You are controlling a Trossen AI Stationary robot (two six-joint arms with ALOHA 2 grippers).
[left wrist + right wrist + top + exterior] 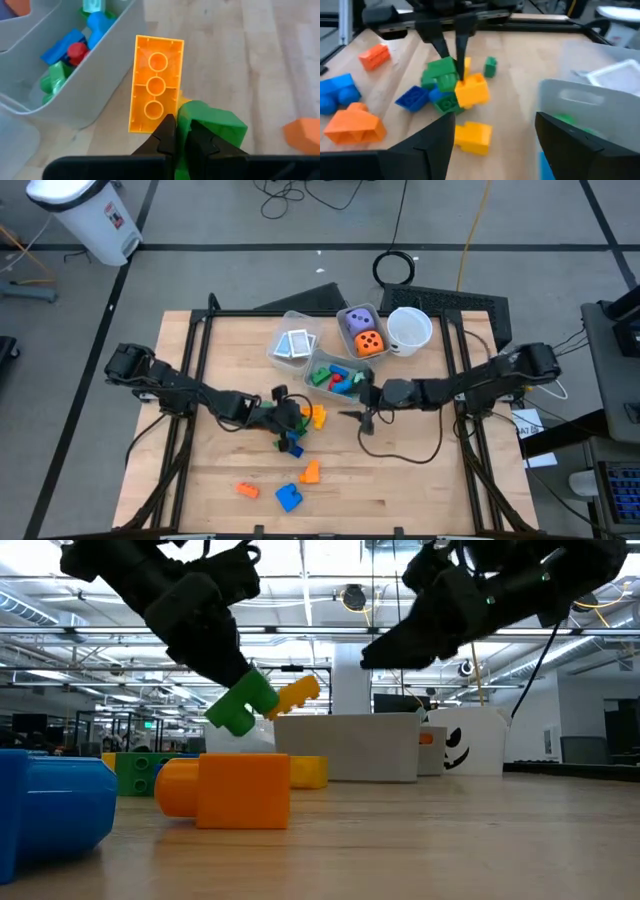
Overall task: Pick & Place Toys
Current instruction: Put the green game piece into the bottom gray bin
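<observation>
Left gripper (177,137) had pinched shut on a green block (212,127) and an orange brick (155,85), lifted above the table (420,480); right gripper (495,125) hovered open near the bin (325,360).

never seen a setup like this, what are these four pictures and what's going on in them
It is one moment seen by four cameras: one above a wooden table, one level with its top, and one on each wrist of two dark robot arms. Each arm ends in a two-finger tool. The left tool is shut on a green block, lifted off the table together with an orange-yellow block. The right tool hangs open beside clear bins; those hold blocks, cards and two dice. More toy blocks lie loose on the table.
</observation>
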